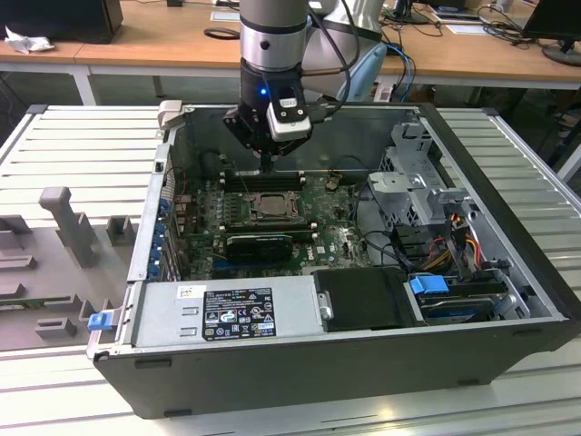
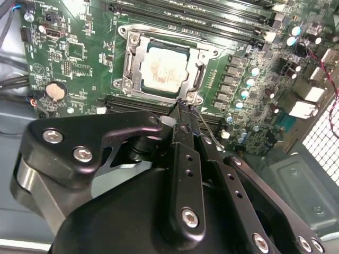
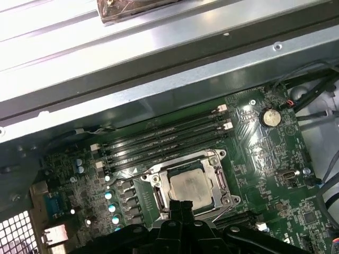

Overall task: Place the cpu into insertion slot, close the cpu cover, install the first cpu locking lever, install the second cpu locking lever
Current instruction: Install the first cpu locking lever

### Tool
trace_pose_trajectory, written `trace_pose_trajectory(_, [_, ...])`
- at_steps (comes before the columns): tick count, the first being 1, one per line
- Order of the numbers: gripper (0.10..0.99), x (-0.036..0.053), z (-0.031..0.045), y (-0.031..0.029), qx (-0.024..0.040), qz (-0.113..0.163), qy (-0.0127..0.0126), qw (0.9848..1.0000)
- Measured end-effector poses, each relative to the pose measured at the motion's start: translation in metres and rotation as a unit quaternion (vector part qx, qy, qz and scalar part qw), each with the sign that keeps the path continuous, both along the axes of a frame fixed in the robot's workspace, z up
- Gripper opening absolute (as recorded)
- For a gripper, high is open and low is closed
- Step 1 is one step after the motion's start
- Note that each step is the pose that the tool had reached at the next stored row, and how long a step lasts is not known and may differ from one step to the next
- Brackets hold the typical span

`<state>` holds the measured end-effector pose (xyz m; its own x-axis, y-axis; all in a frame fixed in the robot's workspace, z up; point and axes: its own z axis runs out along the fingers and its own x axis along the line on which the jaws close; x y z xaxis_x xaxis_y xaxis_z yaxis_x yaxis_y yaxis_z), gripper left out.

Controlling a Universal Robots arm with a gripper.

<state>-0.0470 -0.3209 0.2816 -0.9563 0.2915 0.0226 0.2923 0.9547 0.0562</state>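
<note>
The cpu [image 2: 163, 70] lies flat in the insertion slot [image 2: 128, 83], its pale metal face up. The silvery cpu cover [image 2: 200, 62] lies down around it as a frame. My gripper [image 2: 183, 107] is shut, its narrow black tips pressed together at one corner of the socket. A thin wire locking lever [image 2: 212, 135] runs along beside the fingers; I cannot tell if the tips hold it. In the first wrist view the cpu [image 3: 189, 185] sits just beyond the gripper [image 3: 181, 205]. In the exterior view the gripper [image 1: 266, 165] hangs just above the socket [image 1: 270, 207], at its far edge.
Long black memory slots [image 3: 164, 138] run beside the socket, toward the case wall [image 3: 159, 79]. A coin cell [image 3: 269, 116] sits on the green board. In the exterior view a black fan shroud [image 1: 259, 243], the power supply [image 1: 227, 313] and loose cables [image 1: 436, 241] fill the case.
</note>
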Motion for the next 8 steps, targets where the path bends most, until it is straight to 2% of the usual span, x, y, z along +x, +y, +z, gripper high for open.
trace_pose_trajectory(8, [0.106,0.0,0.0,0.0,0.0,0.032,0.0,0.9995])
